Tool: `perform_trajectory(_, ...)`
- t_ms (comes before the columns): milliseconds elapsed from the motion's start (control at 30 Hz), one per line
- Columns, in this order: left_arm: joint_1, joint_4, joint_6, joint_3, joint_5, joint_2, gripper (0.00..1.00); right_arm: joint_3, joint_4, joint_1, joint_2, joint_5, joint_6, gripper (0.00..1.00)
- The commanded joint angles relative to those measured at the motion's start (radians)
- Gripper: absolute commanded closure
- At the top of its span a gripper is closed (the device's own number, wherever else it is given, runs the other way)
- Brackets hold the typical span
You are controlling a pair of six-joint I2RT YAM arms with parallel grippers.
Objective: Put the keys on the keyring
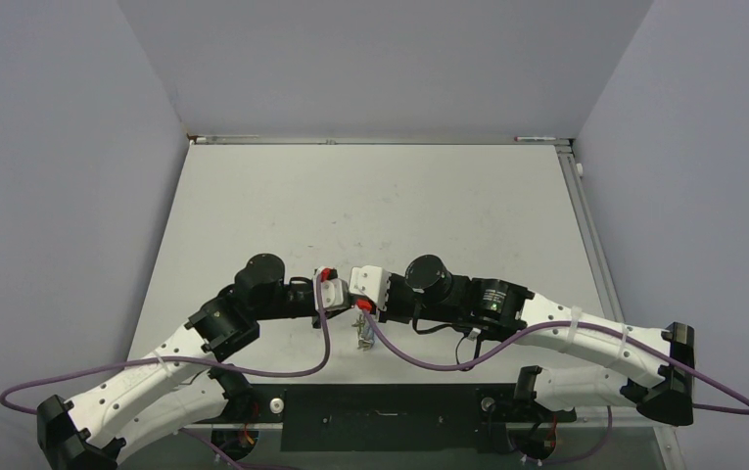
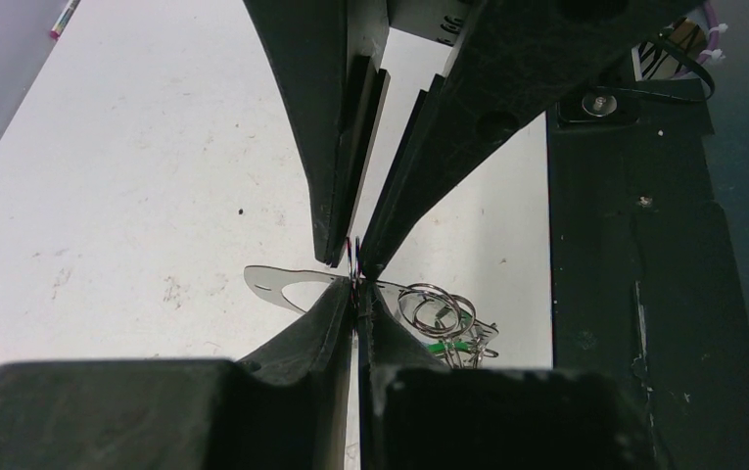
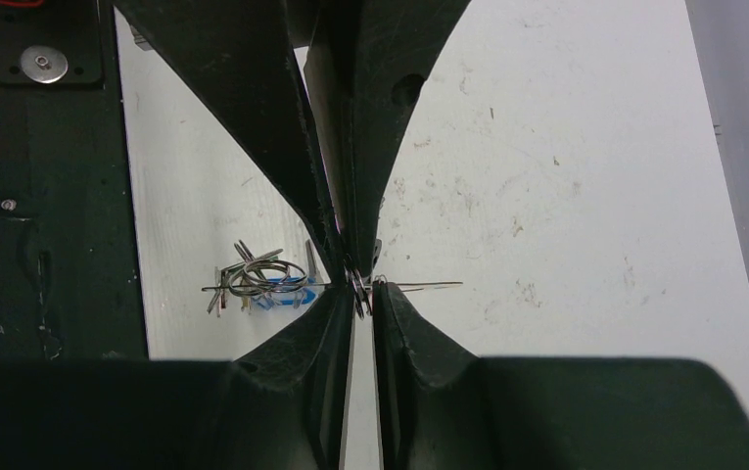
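White table [image 1: 370, 206] scuffed; purple cables [image 1: 448, 367] loop beside keys [image 1: 362, 333]

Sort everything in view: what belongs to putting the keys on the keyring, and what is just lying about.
For the job:
- keyring, a thin wire
- keys, bunched together
- left gripper
- right gripper

Just lying about:
- pen at the far edge
- purple cables

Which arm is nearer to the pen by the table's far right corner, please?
Right. The right arm lies nearward of the pen, same half; the left arm occupies the opposite half.
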Motion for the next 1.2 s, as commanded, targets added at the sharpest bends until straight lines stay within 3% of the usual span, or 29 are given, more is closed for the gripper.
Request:
perform_trajectory(0,-0.013,0.064,0.009,0.048,0.043,-0.026,1.00,0.018,0.016,0.003,0.016,0.043,-0.010,0.86)
perform_trajectory(433,-0.013,0.083,0.003,0.042,0.040,-0.039,0.99,-0.022,0.092,0.003,-0.006,0.014,-0.005,0.95)
perform_trajectory(533,-0.009,0.130,-0.021,0.011,0.004,-0.091,0.54,-0.048,0.140,0.002,-0.054,0.021,-0.003,0.95)
perform_trajectory(600,-0.006,0.191,-0.033,-0.012,-0.016,-0.126,0.40,-0.069,0.171,0.004,-0.095,0.024,0.000,0.95)
perform_trajectory(700,-0.003,0.209,-0.040,-0.020,-0.030,-0.153,0.41,-0.091,0.203,0.003,-0.154,0.020,0.006,0.95)
perform_trajectory(1167,0.013,0.224,-0.061,-0.012,0.030,-0.114,0.66,-0.116,0.237,0.003,-0.236,-0.025,0.022,0.95)
